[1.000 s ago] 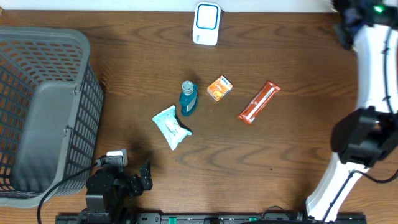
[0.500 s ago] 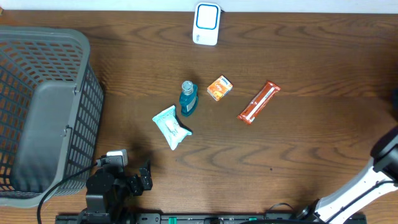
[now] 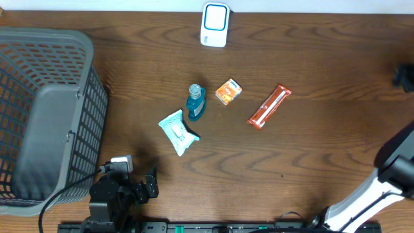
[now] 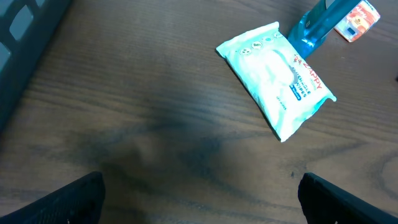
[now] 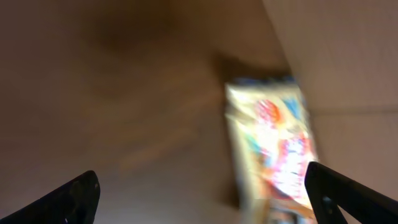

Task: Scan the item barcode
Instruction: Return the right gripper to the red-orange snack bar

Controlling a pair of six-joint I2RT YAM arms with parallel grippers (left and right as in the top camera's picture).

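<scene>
Well to the left of the blue plastic bottle (image 3: pixel 195 102) standing mid-table stands the grey slatted plastic basket (image 3: pixel 39 116). Nearer than the bottle and to its left, at the table's front edge, the left gripper (image 4: pixel 199 202) hangs above bare wood with its fingers spread wide and nothing between them. Just left of the bottle and touching its lower end lies the pale turquoise packet of wipes (image 3: pixel 178 131). Beyond the bottle, at the far edge, sits the white scanner with a blue outline (image 3: pixel 215 24). Just right of the bottle is the small orange carton (image 3: pixel 228 91), apart from it, and further right the long red snack-bar wrapper (image 3: pixel 270 107), lying aslant.

Well to the right of the bottle, at the table's edge, the right arm (image 3: pixel 394 165) reaches out of frame. The right gripper (image 5: pixel 208 196) is spread open and empty. Its blurred view shows a yellowish packet with red and blue print (image 5: pixel 273 149) beyond the fingertips; where that lies relative to the bottle I cannot tell.

No item is in hand, so the step appears to be picking one. The next move calls for closing on an item without covering its barcode, then presenting that face to the scanner.
</scene>
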